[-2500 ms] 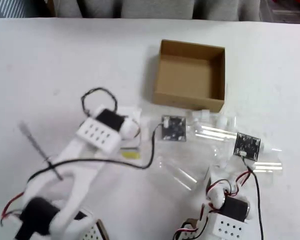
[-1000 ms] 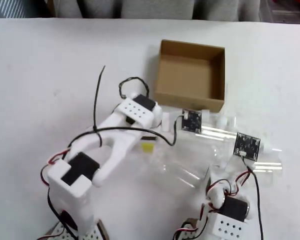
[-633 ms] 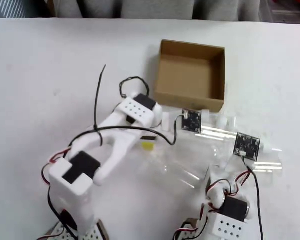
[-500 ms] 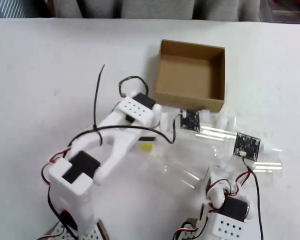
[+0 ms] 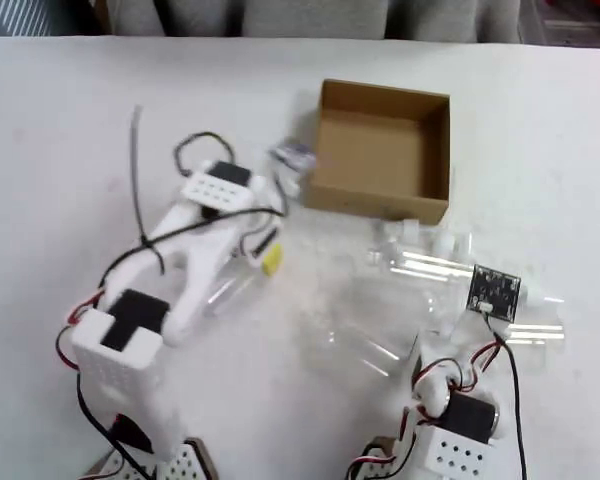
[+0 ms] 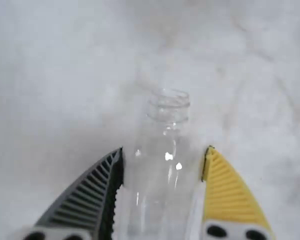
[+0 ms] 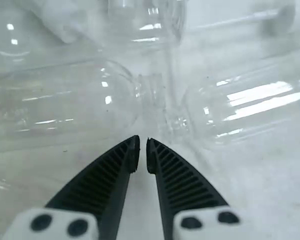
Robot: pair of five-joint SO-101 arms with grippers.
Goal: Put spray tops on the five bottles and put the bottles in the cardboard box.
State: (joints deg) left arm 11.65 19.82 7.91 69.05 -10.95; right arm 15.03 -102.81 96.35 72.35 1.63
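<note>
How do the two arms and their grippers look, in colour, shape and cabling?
Both arms, left arm and right arm, are white plastic shells with black motor blocks, black cables, and red wires near the joints. The left gripper has one dark grey ribbed finger and one yellow; the right gripper has two dark ribbed fingers.

White table [image 5: 70, 120] — red object [image 5: 586, 18] beyond

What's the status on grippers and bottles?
Left gripper shut on a bottle, neck bare. Right gripper shut, empty, at the loose bottles. No bottles in the cardboard box yet; nothing blocking it.
</note>
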